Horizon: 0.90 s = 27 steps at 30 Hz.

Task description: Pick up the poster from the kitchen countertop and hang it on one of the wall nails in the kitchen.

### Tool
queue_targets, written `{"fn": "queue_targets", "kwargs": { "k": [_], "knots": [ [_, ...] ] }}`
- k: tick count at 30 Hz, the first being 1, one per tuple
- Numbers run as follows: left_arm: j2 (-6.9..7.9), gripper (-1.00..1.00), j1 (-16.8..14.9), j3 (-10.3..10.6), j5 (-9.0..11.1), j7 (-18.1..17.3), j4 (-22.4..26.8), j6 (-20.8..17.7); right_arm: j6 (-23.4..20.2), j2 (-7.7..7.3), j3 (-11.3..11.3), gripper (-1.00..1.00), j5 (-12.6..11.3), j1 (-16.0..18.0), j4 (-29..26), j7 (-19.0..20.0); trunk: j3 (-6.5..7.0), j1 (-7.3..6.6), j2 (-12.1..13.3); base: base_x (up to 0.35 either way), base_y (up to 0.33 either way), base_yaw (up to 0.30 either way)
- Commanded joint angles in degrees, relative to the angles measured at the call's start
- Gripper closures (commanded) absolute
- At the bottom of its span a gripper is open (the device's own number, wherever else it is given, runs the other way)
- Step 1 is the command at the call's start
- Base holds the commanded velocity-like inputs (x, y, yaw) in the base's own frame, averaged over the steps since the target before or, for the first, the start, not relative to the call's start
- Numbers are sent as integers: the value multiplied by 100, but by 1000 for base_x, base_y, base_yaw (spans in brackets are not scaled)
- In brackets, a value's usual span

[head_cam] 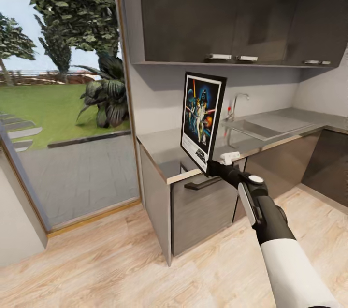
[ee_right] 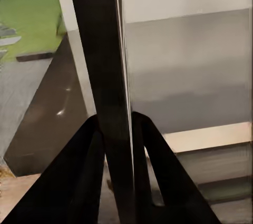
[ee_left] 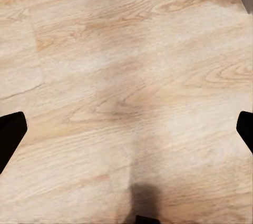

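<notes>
The poster (head_cam: 202, 117) stands upright in the air above the front edge of the grey countertop (head_cam: 166, 151), its Star Wars print facing the head camera. My right gripper (head_cam: 212, 167) is shut on its lower right corner. In the right wrist view the poster (ee_right: 103, 66) shows edge-on as a dark strip clamped between the two black fingers (ee_right: 79, 182). My left gripper (ee_left: 126, 134) hangs open over pale wood floor, its dark fingertips (ee_left: 10, 134) far apart at the view's sides, nothing between them.
A sink (head_cam: 268, 126) with a chrome tap (head_cam: 236, 102) is set into the worktop to the right. Black wall cupboards (head_cam: 217, 8) hang above. A tall garden window (head_cam: 63, 90) fills the left. Wood floor (head_cam: 121, 259) lies in front of the cabinets.
</notes>
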<state>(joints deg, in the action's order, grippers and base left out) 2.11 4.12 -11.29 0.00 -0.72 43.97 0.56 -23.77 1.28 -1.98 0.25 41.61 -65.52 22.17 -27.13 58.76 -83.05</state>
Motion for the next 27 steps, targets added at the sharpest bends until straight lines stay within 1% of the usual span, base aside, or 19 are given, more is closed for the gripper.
{"fn": "queue_targets", "kwargs": {
  "k": [1,4,11,12,13,14,16,17,18,19,21,22,24,25,27],
  "knots": [
    [-1,-100,1,-5,0,-8,6,6,-61,9,-18,100,-8,-15,-92,48,-5,-3,-3,-334,0,0],
    [-1,-100,1,-5,0,-8,6,6,-93,12,-13,100,-13,-37,-198,49,-5,-3,-3,-334,0,0],
    [-1,-100,1,-5,0,-8,6,6,-116,13,-7,100,-15,-47,-258,55,-5,-3,-3,-334,0,0],
    [-1,-100,1,-137,0,-22,9,6,-122,13,2,100,-16,-47,-297,64,-5,-3,-3,-334,0,0],
    [-1,-100,1,-261,3,-31,11,7,-124,13,54,100,-16,-47,-304,68,-5,-3,-3,-334,0,0],
    [-1,-100,1,-328,4,-35,12,7,-125,13,100,100,-16,-47,-308,70,-5,-3,-3,-334,0,0],
    [-1,-100,1,-535,12,-45,13,6,-127,13,382,100,-16,-49,-377,74,-5,-3,-3,-334,0,0],
    [6,-100,1,-658,16,-51,14,7,-133,14,640,100,-28,-48,-495,76,-5,-3,-3,-304,0,48],
    [15,-100,1,-668,16,-53,14,6,-134,18,660,100,-31,-48,-504,76,-5,-3,-3,-261,0,80],
    [73,-100,1,-690,21,-60,13,2,-137,53,706,100,-46,-48,-522,76,-5,-3,-3,-134,0,174],
    [120,-100,1,-700,23,-102,10,-3,-140,81,767,100,-60,-48,-529,76,-5,-3,-3,-96,0,204],
    [155,-100,1,-709,24,-185,9,-6,-142,101,872,100,-70,-48,-533,76,-5,-3,-3,-55,0,237],
    [178,-100,1,-731,35,-288,8,-8,-143,113,1004,100,-76,-48,-536,76,-5,-3,-3,-39,0,249],
    [193,-100,1,-796,86,-377,7,-9,-144,121,1114,100,-93,-48,-537,76,-5,-3,-3,-22,0,263],
    [202,-100,1,-882,148,-437,7,-7,-144,127,1186,100,-134,-48,-538,76,-5,-3,-3,-16,0,268]
  ]
}}
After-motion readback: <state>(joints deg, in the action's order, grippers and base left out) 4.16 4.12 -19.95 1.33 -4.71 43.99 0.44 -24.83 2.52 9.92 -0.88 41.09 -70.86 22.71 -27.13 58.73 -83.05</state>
